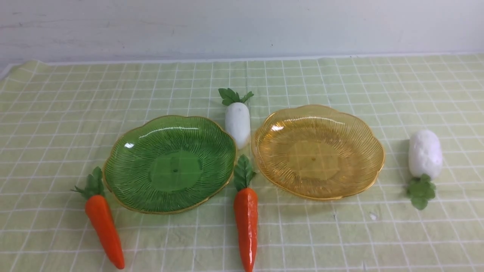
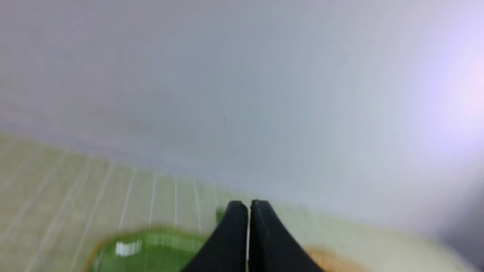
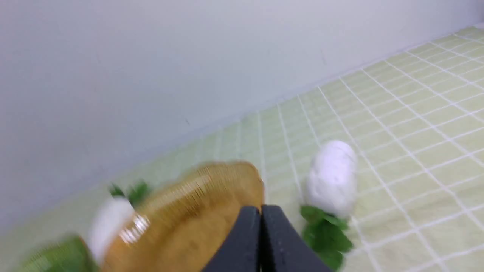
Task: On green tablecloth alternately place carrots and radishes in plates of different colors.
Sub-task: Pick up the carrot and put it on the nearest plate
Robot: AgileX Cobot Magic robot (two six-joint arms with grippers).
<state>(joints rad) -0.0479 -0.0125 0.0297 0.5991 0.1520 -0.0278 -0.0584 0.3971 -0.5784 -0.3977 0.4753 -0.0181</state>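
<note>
Both plates lie empty on the green tablecloth (image 1: 60, 113), the green plate (image 1: 170, 166) left and the amber plate (image 1: 317, 151) right, nearly touching; nothing has been placed yet. The left claw (image 2: 248, 206) and the right claw (image 3: 261, 209) are both pressed tight together, holding nothing, well above the cloth.

The left carrot (image 1: 104, 230) and the middle carrot (image 1: 245, 226) look glossy, hard and tapered, so likely slippery; the thick shoulder just below the leaves seems the surest hold, since the leaves are floppy. The middle radish (image 1: 238, 124) and the right radish (image 1: 425, 153) look matte, foam-like and light; a hold across the belly should bite well, though a hard squeeze may dent them.

The middle radish sits in the narrow gap between the two rims, so open jaws may knock a plate; the middle carrot's leaves reach into the same gap just near of it; the left carrot's leaves lie against the green rim. The right radish lies well clear, right of the amber plate; only a pale wall (image 1: 242, 26) stands beyond the far edge.
</note>
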